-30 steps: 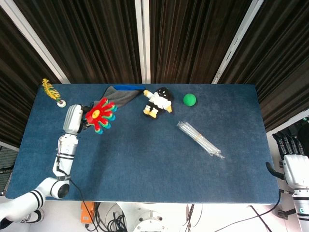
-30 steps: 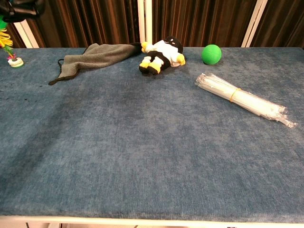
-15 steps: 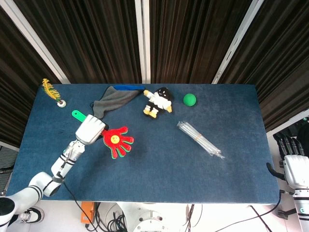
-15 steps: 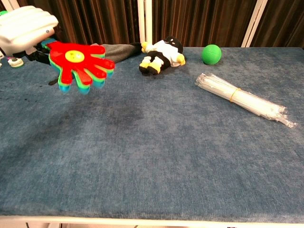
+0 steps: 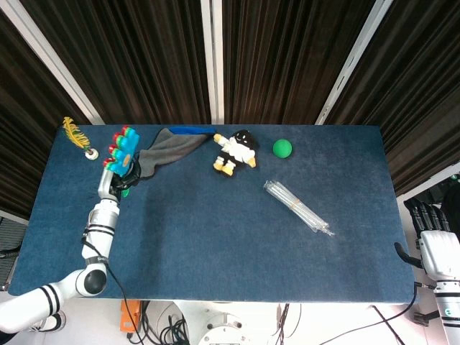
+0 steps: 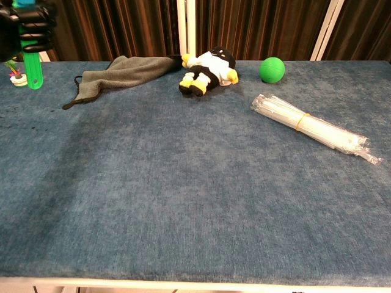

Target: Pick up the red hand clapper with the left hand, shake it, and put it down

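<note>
Head view shows the left robot hand (image 5: 117,175) at the upper left of the frame grasping the red hand clapper (image 5: 123,144) raised above the blue surface (image 5: 215,237) beside the grey cloth (image 5: 169,146) — the right robot hand (image 5: 433,231), empty with fingers apart, sits at the lower right edge.

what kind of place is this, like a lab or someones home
Most likely a robot test lab, not a home: a blue felt-covered table set before dark pleated curtains, loose cables hanging under its front edge, and unrelated props laid out, such as a plush toy and a green ball.
</note>
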Controlling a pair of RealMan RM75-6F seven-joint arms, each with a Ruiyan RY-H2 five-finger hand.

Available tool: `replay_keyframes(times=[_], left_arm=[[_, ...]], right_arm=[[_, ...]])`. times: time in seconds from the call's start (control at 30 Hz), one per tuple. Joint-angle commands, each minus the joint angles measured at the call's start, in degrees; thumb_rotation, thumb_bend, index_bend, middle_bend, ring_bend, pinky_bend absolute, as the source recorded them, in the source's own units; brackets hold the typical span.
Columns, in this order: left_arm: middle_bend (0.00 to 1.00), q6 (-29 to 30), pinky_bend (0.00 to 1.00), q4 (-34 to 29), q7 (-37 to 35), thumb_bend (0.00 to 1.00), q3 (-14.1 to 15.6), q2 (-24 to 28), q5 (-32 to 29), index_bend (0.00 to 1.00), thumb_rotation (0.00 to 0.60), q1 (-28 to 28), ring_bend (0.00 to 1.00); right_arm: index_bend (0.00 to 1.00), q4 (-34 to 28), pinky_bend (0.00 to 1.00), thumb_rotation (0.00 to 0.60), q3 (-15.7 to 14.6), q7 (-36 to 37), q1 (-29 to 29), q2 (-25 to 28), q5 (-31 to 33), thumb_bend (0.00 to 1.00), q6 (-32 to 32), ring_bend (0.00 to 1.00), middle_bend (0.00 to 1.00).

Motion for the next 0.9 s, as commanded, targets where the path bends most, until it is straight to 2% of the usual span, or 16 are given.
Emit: replay_keyframes(times=[0.03,0.13,0.23,0.33,0.4,0.5,0.57,0.67,0.77,0.87,0.9], left_arm=[[1.0,-2.37,1.0,-3.1,-2.52,0.66,-3.33,1.83,-3.26,1.0,0.6,1.98,1.0],[1.0,0.19,1.0,-0.9,1.6,0.66,-1.14,0.95,1.63,1.0,0.6,1.55,1.0],[1.0,6.47,1.0,5.46,11.54,0.67,4.34,-1.29,12.32,1.0,0.6,0.2,1.0],[1.0,12.16,1.0,16.04,26.68,0.67,11.7,-3.45,24.6,1.0,0.6,-1.96,1.0],[1.0,16.27,1.0,25.24,37.21,0.67,16.56,-5.62,33.0,1.0,0.6,-3.46,1.0],[1.0,19.61,1.0,35.5,45.1,0.67,21.61,-8.51,40.73,1.0,0.6,-4.83,1.0],[1.0,20.55,1.0,39.46,46.98,0.67,23.1,-9.97,42.65,1.0,0.6,-5.19,1.0],[1.0,21.02,1.0,42.66,47.25,0.67,23.59,-11.6,42.89,1.0,0.6,-5.42,1.0],[1.0,19.71,1.0,40.63,43.11,0.67,21.02,-12.48,38.58,1.0,0.6,-4.8,1.0],[1.0,14.87,1.0,29.71,31.74,0.67,14.82,-11.88,28.2,1.0,0.6,-3.02,1.0],[1.0,12.25,1.0,23.84,27.65,0.66,11.87,-10.67,23.32,1.0,0.6,-2.29,1.0]], right_arm=[[0.0,-0.13,0.0,0.6,0.0,-0.17,0.04,0.02,0.08,0.22,-0.11,0.0,0.0],[0.0,-0.25,0.0,0.6,-0.07,-0.38,0.04,0.04,0.11,0.22,-0.21,0.0,0.0],[0.0,-0.37,0.0,0.6,-0.07,-0.52,0.05,0.12,0.23,0.22,-0.3,0.0,0.0],[0.0,-0.47,0.0,0.6,-0.07,-0.57,0.09,0.19,0.39,0.22,-0.52,0.0,0.0],[0.0,-0.54,0.0,0.6,-0.09,-0.6,0.13,0.2,0.34,0.22,-0.58,0.0,0.0],[0.0,-0.52,0.0,0.6,-0.11,-0.51,0.13,0.16,0.41,0.22,-0.63,0.0,0.0],[0.0,-0.45,0.0,0.6,-0.11,-0.46,0.12,0.23,0.53,0.22,-0.74,0.0,0.0],[0.0,-0.5,0.0,0.6,-0.09,-0.32,0.08,0.54,0.62,0.23,-0.75,0.0,0.0],[0.0,-0.54,0.0,0.6,0.07,-0.16,0.03,0.62,0.85,0.23,-0.66,0.0,0.0],[0.0,-0.48,0.0,0.6,0.06,-0.06,0.12,0.54,0.88,0.23,-0.88,0.0,0.0],[0.0,-0.43,0.0,0.6,0.01,-0.02,0.13,0.49,0.91,0.23,-1.0,0.0,0.0]])
